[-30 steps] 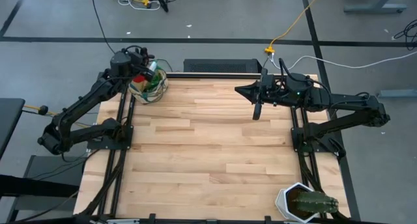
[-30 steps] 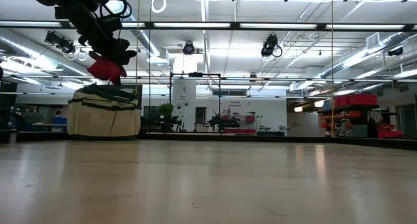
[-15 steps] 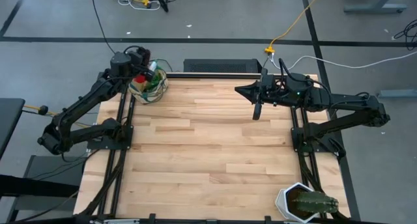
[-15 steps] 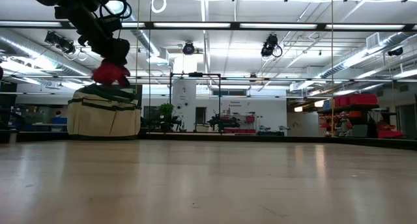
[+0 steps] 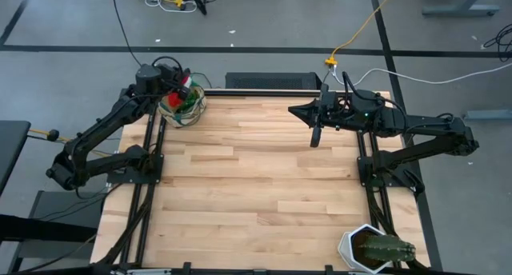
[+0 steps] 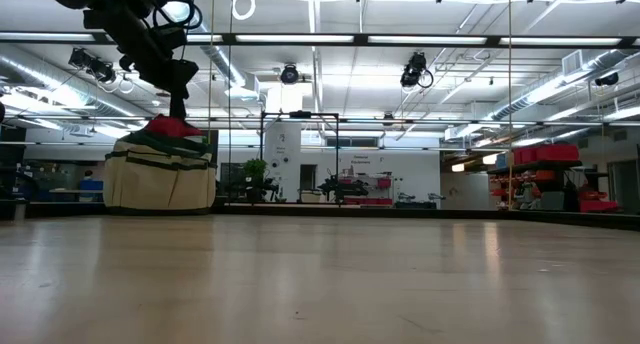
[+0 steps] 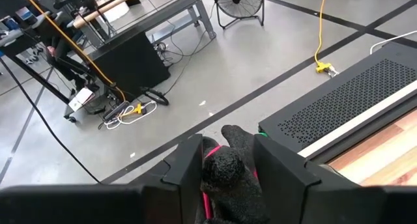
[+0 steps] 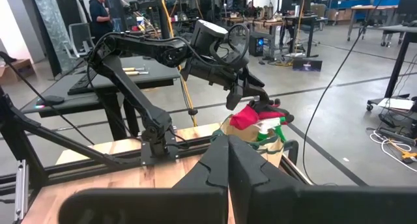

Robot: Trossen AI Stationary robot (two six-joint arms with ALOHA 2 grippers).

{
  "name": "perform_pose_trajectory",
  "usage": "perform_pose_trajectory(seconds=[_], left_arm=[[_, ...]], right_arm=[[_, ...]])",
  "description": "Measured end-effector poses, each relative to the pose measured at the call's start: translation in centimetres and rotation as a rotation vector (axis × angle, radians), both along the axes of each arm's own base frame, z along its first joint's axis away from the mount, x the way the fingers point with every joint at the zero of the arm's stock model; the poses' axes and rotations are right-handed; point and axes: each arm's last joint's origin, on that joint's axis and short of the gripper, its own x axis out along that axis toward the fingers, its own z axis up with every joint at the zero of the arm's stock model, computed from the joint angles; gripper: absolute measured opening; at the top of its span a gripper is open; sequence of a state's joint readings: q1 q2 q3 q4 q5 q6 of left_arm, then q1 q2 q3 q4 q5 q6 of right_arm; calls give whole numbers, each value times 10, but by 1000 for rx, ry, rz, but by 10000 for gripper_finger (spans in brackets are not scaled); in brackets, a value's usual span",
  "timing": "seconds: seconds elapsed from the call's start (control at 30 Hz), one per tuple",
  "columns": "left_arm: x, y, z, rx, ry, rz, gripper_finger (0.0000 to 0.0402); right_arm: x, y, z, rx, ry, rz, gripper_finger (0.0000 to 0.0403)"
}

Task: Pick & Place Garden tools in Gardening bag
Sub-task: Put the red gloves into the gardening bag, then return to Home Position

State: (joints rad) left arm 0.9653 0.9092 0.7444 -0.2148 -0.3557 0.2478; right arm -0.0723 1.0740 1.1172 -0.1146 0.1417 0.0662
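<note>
At your far left corner of the table sits one gardening bag, with one red-and-black glove lying on top of its contents. Your left gripper hangs just above it, fingers apart, the glove between them. Your right gripper waits mid-table, fingers pressed together. One potted cactus stands near-right.

1. The red-and-black glove is lower now: a second ago it hung from the left gripper in the upper left of the low view, and now it lies on top of the bag.
2. The left gripper's fingers, closed on the glove before, now stand apart, with the glove loose between them in the left wrist view.
</note>
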Motion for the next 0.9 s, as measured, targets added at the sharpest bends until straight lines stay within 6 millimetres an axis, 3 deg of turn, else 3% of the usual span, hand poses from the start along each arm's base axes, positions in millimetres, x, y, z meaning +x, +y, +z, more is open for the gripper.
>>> perform_pose_trajectory(seconds=[0.53, 0.9], left_arm=[[8, -4, 2, -11, -117, -26, 141], [15, -9, 30, 53, -162, -66, 140]], right_arm=[[0, 0, 0, 0, 0, -1, 1], [0, 0, 0, -1, 0, -1, 1]])
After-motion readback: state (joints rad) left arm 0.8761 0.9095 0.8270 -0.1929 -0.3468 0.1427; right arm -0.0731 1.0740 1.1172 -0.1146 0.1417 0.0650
